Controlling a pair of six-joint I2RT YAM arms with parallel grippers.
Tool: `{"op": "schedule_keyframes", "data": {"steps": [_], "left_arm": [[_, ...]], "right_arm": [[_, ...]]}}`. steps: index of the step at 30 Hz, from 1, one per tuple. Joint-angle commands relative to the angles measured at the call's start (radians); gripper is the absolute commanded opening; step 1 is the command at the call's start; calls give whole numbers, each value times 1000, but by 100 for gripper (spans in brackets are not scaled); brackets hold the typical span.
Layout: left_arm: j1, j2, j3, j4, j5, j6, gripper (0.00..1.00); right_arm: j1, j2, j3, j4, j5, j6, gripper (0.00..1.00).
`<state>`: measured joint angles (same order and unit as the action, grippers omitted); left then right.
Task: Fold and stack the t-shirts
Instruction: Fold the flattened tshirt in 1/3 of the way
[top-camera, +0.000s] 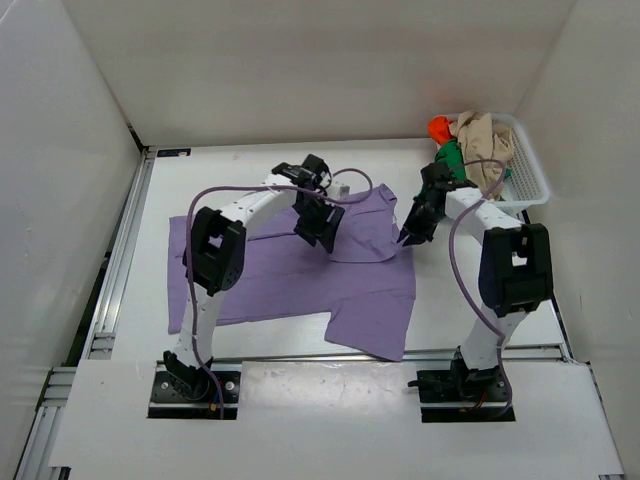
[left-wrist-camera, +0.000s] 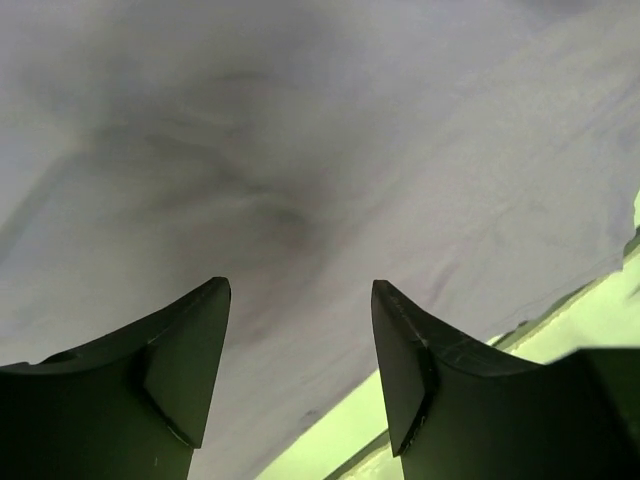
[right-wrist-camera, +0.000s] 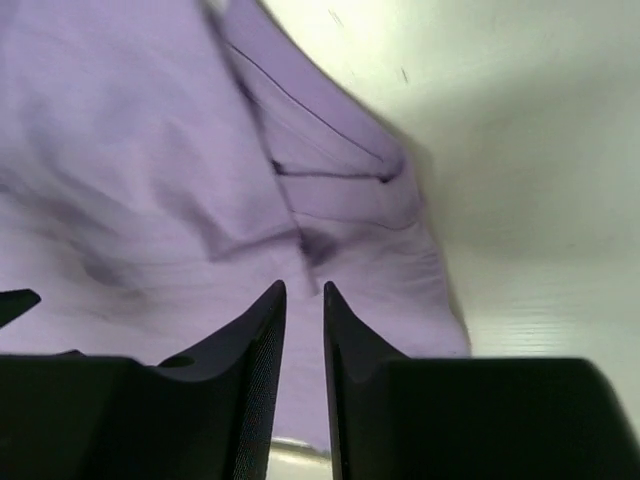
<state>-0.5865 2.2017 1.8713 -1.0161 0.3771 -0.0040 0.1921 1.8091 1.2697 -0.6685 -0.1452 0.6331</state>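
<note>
Lying spread across the desk (top-camera: 240, 170), the lilac t-shirt (top-camera: 290, 285) has its upper part doubled over into a flap. The left end effector (top-camera: 324, 238) hangs over that flap with its jaws wide and nothing between them. The right end effector (top-camera: 404, 239) sits at the shirt's right edge by a sleeve, jaws only narrowly parted, no cloth pinched. The orange-red t-shirt (top-camera: 439, 128), green t-shirt (top-camera: 450, 157) and beige t-shirt (top-camera: 486, 145) lie bunched in the white basket (top-camera: 532, 172) at the far right corner.
</note>
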Motion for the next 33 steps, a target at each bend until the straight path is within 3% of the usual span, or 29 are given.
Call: {"op": "schedule_keyframes", "data": {"steps": [1,7,11,17,22,29,33], "left_arm": [[128,-138,-23,20,13,4,70],[397,-194,-168,86,-203,4,66],[510,-283,-338,194,-378,4,66],[635,-238,-396,215,-569,4,66],[700,-157,-396,215,-607,4,65],[709,-57,-273,225,-598,4,65],[709,-34,-222,225,-586,4,65]], "right_arm": [[17,-36,164,0,91,-87,26],[55,221,454,20,18,-75,1],[55,421,634,58,-34,20,1],[55,610,824,55,-30,154,1],[55,619,815,30,146,189,1],[55,642,850,-20,386,217,1],[55,631,850,-9,386,208,1]]}}
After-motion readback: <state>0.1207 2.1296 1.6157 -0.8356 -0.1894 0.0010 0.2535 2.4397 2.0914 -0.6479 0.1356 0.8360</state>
